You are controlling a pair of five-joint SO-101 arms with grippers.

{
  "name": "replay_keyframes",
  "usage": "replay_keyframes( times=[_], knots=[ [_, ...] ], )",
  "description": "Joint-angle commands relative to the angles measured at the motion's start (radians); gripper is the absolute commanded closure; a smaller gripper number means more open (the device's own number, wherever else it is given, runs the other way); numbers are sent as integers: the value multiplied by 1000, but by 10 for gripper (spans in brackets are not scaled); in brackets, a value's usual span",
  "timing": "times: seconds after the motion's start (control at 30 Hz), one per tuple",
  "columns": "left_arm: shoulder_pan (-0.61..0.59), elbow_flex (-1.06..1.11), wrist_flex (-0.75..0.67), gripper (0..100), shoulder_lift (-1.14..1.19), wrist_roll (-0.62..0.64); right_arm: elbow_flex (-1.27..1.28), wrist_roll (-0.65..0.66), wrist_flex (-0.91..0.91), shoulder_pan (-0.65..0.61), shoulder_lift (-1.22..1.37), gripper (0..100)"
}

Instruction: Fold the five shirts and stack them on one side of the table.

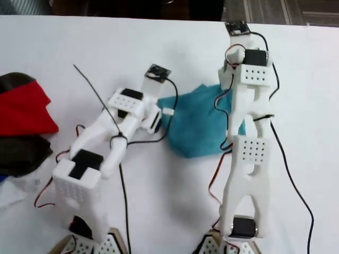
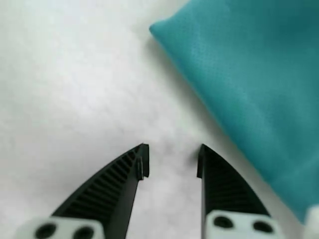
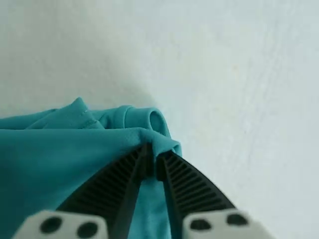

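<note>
Two grippers near teal mesh-fabric shirt (image 3: 60,149): right gripper (image 3: 153,160) clamped folded edge between fingertips; left gripper (image 2: 171,160) fingers stood apart, shirt's slanting edge lay just beyond fingertips, untouched.

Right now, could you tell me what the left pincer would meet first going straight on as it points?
Probably the white table: the open left pincer aims at it, with the teal shirt off to one side, though depth is unclear.

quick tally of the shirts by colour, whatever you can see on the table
teal shirt: 1
red shirt: 1
dark shirt: 1, maybe 2; the red one covers part
total: 3 for sure
</note>
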Motion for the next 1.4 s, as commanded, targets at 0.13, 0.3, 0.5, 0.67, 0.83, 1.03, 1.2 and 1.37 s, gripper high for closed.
replay_keyframes(
  times=[0.13, 0.3, 0.5, 0.67, 0.83, 1.03, 1.2, 1.37],
  knots=[
    [5, -24, -14, 823, 2, -6, -77, 78, 7, -12, -91, 980],
    [5, -24, -14, 823, 2, -6, -77, 101, -41, -30, -116, 980],
    [5, -24, -14, 823, 3, -6, -58, 100, -127, -39, -102, 980],
    [5, -24, -14, 823, 3, -6, -48, 100, -133, -35, -38, 978],
    [5, -24, -14, 823, 3, -6, -48, 95, -122, -35, 25, 865],
    [5, -24, -14, 823, 3, -6, -57, 92, -111, -33, -42, 759],
    [5, -24, -14, 823, 3, -6, -52, -8, -4, -35, -165, 813],
    [5, -24, -14, 823, 3, -6, -31, -12, 101, -36, -183, 930]
  ],
)
